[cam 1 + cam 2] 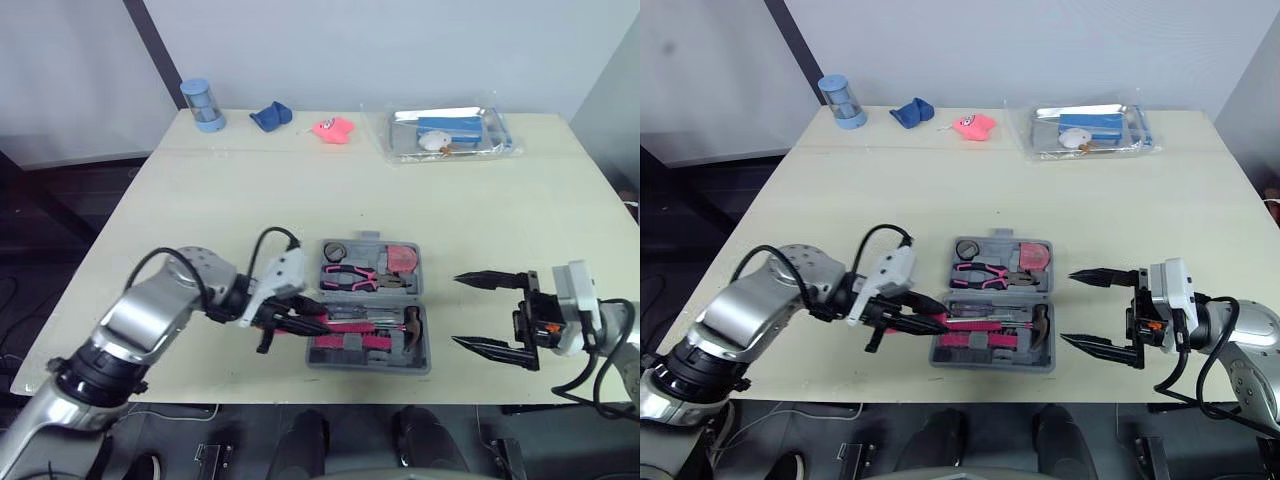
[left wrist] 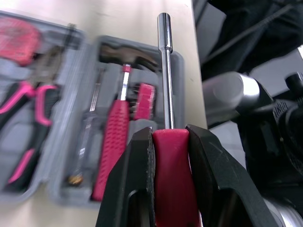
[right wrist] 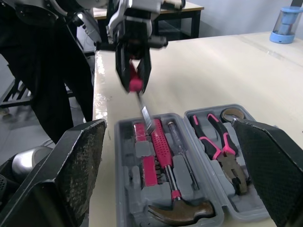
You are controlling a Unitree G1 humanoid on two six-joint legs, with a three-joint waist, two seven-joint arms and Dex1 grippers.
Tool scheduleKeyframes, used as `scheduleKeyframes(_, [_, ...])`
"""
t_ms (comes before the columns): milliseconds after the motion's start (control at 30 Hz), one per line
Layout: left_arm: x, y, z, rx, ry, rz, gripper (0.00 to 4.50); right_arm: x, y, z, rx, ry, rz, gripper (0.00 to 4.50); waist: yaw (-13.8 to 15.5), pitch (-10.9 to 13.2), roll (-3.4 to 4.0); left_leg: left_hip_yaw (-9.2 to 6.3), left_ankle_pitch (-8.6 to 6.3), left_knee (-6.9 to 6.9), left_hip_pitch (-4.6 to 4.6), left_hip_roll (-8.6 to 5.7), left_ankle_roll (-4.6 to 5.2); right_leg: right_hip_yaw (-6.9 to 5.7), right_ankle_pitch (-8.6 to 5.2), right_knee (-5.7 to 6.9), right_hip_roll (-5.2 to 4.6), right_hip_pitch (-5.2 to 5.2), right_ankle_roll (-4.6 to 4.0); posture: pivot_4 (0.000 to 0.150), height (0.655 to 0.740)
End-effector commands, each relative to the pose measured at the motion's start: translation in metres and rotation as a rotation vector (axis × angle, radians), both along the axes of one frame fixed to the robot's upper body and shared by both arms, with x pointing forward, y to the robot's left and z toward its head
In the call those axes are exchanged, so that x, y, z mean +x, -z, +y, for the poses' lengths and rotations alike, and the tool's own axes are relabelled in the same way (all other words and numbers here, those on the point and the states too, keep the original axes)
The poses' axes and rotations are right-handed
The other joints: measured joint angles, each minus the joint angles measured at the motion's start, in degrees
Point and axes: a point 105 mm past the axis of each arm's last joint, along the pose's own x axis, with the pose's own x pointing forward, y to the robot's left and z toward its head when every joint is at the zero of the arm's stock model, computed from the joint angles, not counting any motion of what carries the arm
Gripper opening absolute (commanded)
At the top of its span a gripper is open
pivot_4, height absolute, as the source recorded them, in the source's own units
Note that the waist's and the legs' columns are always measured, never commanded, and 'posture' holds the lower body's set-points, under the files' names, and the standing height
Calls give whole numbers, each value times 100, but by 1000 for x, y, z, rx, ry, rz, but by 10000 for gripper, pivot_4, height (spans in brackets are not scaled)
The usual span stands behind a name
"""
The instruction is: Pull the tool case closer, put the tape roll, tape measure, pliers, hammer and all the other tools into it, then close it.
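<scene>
The grey tool case lies open near the table's front edge. Its far half holds the tape roll, the pink tape measure and the pink-handled pliers. In the near half lie the hammer and a slim screwdriver. My left gripper is at the case's left side, shut on the red handle of a driver. The driver's metal shaft reaches over the near half beside the hammer. To the right of the case, my right gripper stands open and holds nothing.
Along the table's far edge stand a blue cylinder, a blue item, a pink item and a clear bag of items. The case sits close to the front edge.
</scene>
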Motion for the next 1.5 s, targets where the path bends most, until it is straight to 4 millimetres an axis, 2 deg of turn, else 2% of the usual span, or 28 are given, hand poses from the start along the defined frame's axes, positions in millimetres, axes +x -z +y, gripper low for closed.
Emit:
scheduleKeyframes(33, [-4,3,-12,58,74,-48,5737,-4,-9,-4,-16,6,-53,45000,1,0,0,0,0,0,-1,0,0,0,0,-1,0,0,0,1500,7400])
scheduleKeyframes(333, [0,31,-27,185,91,-75,5737,-15,8,-24,-109,5,18,45000,2,2,-1,0,0,1,-1,-1,0,0,0,-1,0,1,0,1500,7400])
scheduleKeyframes(533, [3,43,-38,215,68,-79,5737,-14,12,-31,-135,12,18,45000,8,2,-2,0,0,4,1,-1,1,2,0,2,1,3,1,1500,7400])
scheduleKeyframes(933, [7,55,-53,230,80,-52,5737,-14,11,-28,-127,20,4,45000,12,2,-2,0,0,6,0,-2,0,2,0,2,0,3,1,1500,7400])
scheduleKeyframes(1500, [5,59,-72,206,108,-27,5737,-18,15,-28,-123,41,9,45000,27,2,-1,0,0,8,0,-3,0,2,0,1,-1,5,1,1500,7400])
